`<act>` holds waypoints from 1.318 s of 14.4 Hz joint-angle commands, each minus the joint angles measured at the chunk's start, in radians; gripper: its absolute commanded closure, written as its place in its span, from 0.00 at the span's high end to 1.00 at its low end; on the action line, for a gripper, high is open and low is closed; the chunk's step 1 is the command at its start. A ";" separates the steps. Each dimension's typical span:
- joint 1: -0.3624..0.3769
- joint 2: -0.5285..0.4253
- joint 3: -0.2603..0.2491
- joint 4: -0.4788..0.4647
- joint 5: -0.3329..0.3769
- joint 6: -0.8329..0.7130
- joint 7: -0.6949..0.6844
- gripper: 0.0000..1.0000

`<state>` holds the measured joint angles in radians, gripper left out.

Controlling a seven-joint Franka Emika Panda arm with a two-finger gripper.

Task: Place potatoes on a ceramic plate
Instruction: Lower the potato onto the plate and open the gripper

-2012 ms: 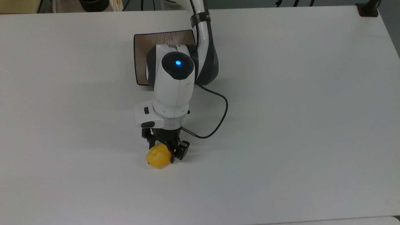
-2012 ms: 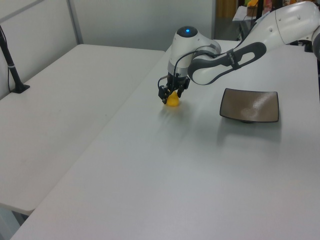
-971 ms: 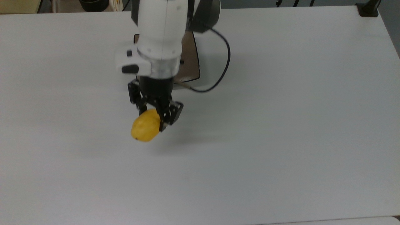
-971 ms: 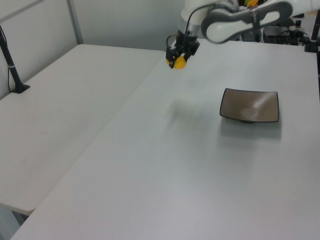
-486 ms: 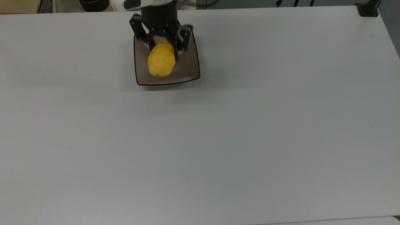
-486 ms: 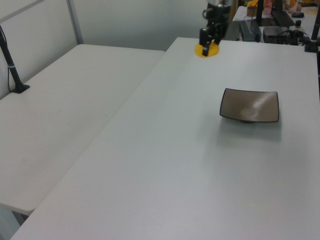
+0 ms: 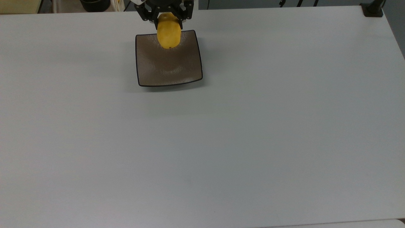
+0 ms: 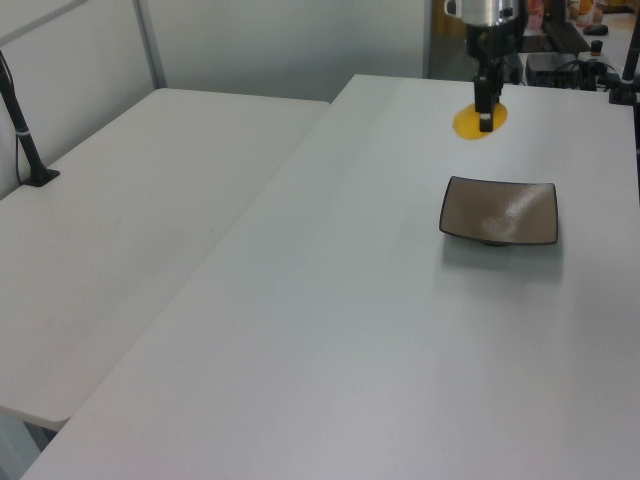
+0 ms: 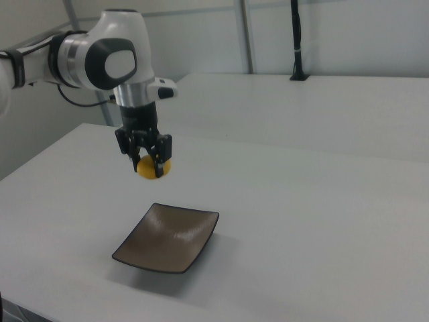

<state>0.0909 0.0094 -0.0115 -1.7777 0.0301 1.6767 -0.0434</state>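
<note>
Potato [image 7: 169, 30]: yellow, oval and glossy, held in the air between the two black fingers; it does not touch the plate or the table.
Potato, top view: it overlaps the plate's upper edge, with its long side pointing down the picture and a tiny dark spot near its lower end.
Potato, right view [image 9: 151, 168]: it hangs well above the plate, over the plate's far side.
Potato, left view [image 8: 480, 119]: a finger crosses its front, and it shows above the plate in the picture.
Gripper [image 7: 164, 12]: closed on the potato, with one finger on each side of it. In the right view the gripper [image 9: 143, 159] points straight down under the white and grey wrist.
Plate [image 7: 168, 65]: square, brown-grey with a thin dark rim and upturned edges; it lies flat on the table with nothing on it.
Table [image 7: 240, 133]: white and wide. A second white table [image 8: 130, 190] stands just beside it, on the left view's left.
Pole [image 8: 22, 130]: black, it stands on the second table near its far edge.
</note>
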 commanded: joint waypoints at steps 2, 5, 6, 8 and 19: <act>-0.004 -0.048 -0.001 -0.216 0.025 0.124 -0.067 0.01; 0.001 -0.045 0.001 -0.296 0.022 0.231 -0.069 0.03; 0.003 -0.042 0.001 -0.319 0.021 0.271 -0.069 0.03; 0.003 -0.040 -0.001 -0.380 0.016 0.372 -0.069 0.03; 0.003 -0.060 -0.001 -0.431 -0.001 0.407 -0.044 1.00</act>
<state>0.0962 -0.0053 -0.0109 -2.2112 0.0299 2.1031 -0.0926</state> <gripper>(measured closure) 0.110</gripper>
